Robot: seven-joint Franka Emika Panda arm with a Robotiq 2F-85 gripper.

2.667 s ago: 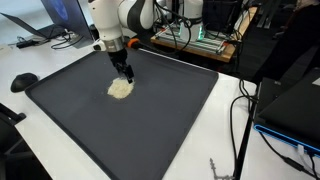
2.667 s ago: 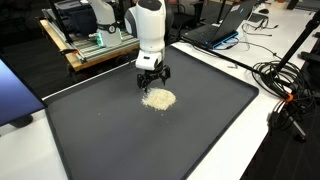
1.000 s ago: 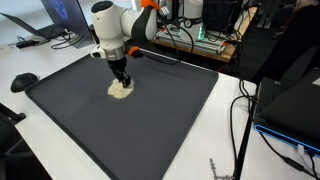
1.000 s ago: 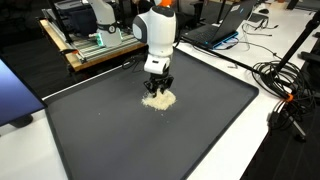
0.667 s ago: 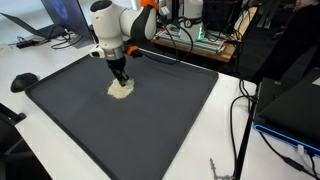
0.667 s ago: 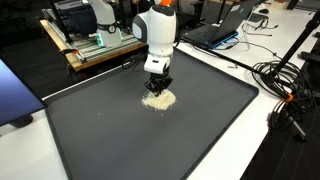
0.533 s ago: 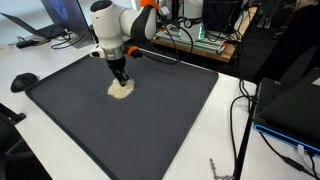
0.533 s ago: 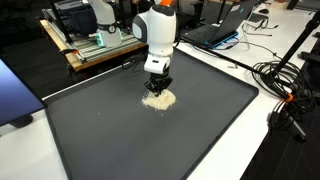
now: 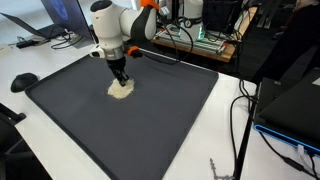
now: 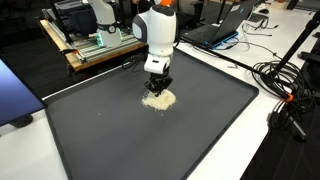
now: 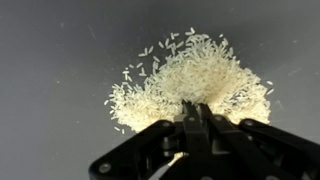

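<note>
Spread above the rice pile (image 11: 185, 80) a moment ago, the hand (image 11: 197, 112) now sits at the pile's edge, fingers pressed together; any pinched grains are hidden.

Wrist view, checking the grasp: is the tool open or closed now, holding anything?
Tool: closed, tips at the loose pile of white rice grains; pinched grains cannot be told.

Even, bright indoor light; soft wrist-view focus
</note>
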